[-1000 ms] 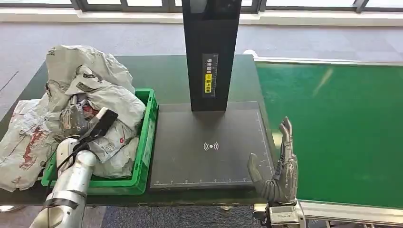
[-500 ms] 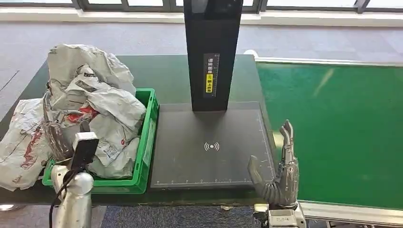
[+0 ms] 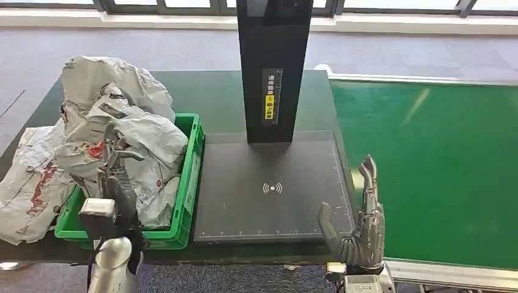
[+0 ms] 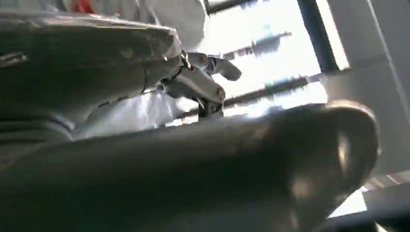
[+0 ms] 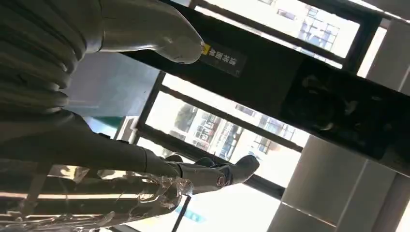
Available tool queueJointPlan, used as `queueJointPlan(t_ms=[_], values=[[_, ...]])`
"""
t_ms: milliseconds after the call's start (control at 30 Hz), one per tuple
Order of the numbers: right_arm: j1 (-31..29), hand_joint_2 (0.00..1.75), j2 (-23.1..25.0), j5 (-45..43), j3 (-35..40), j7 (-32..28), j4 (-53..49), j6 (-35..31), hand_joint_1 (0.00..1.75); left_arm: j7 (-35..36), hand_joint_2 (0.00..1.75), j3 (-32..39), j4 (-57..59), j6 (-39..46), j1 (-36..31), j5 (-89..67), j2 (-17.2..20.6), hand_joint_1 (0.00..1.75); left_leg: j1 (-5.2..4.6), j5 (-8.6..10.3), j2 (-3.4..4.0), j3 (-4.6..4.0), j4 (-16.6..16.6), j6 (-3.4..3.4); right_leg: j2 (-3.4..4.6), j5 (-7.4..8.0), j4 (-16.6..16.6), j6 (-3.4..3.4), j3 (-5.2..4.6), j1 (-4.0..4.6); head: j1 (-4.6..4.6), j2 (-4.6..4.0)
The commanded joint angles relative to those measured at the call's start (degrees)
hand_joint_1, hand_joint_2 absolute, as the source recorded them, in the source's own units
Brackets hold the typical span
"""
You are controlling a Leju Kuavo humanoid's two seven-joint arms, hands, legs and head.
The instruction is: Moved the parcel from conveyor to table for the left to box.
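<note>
Dark green table (image 3: 220, 97) at 12 o'clock: left hand (image 3: 116, 174), empty and spread, now over green crate (image 3: 189, 177) of parcels (image 3: 131, 131); right hand (image 3: 360, 220) upright, open, unmoved beside conveyor (image 3: 440, 171).

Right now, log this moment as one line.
left hand: over parcels in green crate | right hand: open, beside conveyor | scan pad: bare

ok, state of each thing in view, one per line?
Left hand: over the crate, fingers apart, holding nothing.
Right hand: open, upright at the pad's near right corner.
Crate: piled over the rim with grey parcels.
Pad: bare.
Conveyor: bare.
Loose parcel: lying on the table left of the crate.
</note>
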Motion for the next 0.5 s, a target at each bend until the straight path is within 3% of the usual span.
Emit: queueJointPlan(t_ms=[33, 467, 500], values=[[-0.7, 1.75, 0.3, -0.2, -2.7, 0.2, 0.8, 0.1, 0.00, -1.1, 0.00, -6.4, 0.0, -2.6, 1.5, 1.5, -0.5, 0.00, 0.01, -0.01, -0.05, 0.08, -0.1, 0.06, -0.05, -0.01, -0.1, 0.00, 0.12, 0.01, 0.00, 0.00], [-0.6, 1.75, 0.3, -0.4, -2.5, 0.2, 0.9, 0.0, 0.00, -0.7, 0.00, -6.5, 0.1, -5.0, 1.0, 2.4, 0.1, 0.00, 0.00, 0.01, -0.06, 0.06, 0.0, 0.02, -0.06, -0.02, -0.1, -0.01, 0.08, 0.03, -0.02, 0.02], [-0.7, 1.75, 0.3, -0.5, -2.6, 0.2, 1.1, 0.1, 0.00, -1.1, 0.00, -7.6, 0.0, -8.8, 1.0, 4.5, 0.2, 0.00, 0.02, 0.01, -0.06, 0.09, -0.1, 0.03, -0.06, -0.01, -0.1, -0.01, 0.12, 0.05, 0.00, 0.00]])
